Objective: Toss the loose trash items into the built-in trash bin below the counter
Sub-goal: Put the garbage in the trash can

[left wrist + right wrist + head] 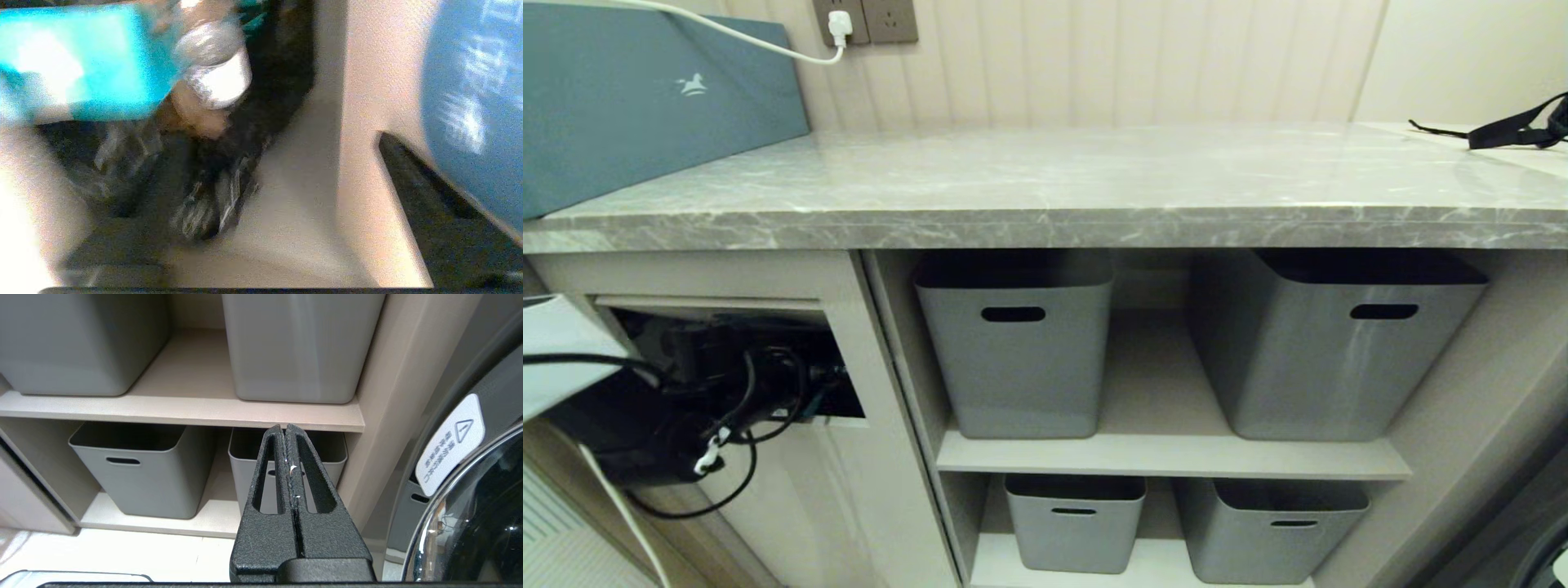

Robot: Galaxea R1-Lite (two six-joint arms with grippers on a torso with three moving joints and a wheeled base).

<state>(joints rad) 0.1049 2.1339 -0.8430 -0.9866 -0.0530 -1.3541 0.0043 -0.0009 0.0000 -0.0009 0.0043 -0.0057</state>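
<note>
Pale ribbed wall panelling backs the counter (1062, 184), whose stone top carries a large blue box (645, 106) at its left end and a black strap (1515, 126) at its far right corner. Under the left end, the built-in trash bin (849, 343) has its flap pushed in, and the left arm (678, 408) reaches into the dark opening. In the blurred left wrist view the left gripper (261, 53) seems spread wide, with nothing between its black fingers above a black bin liner (204, 196). Further right, grey tubs (1021, 351) sit on two shelves. The right gripper (288, 435) hangs before the lower tubs, fingers pressed together, empty.
</note>
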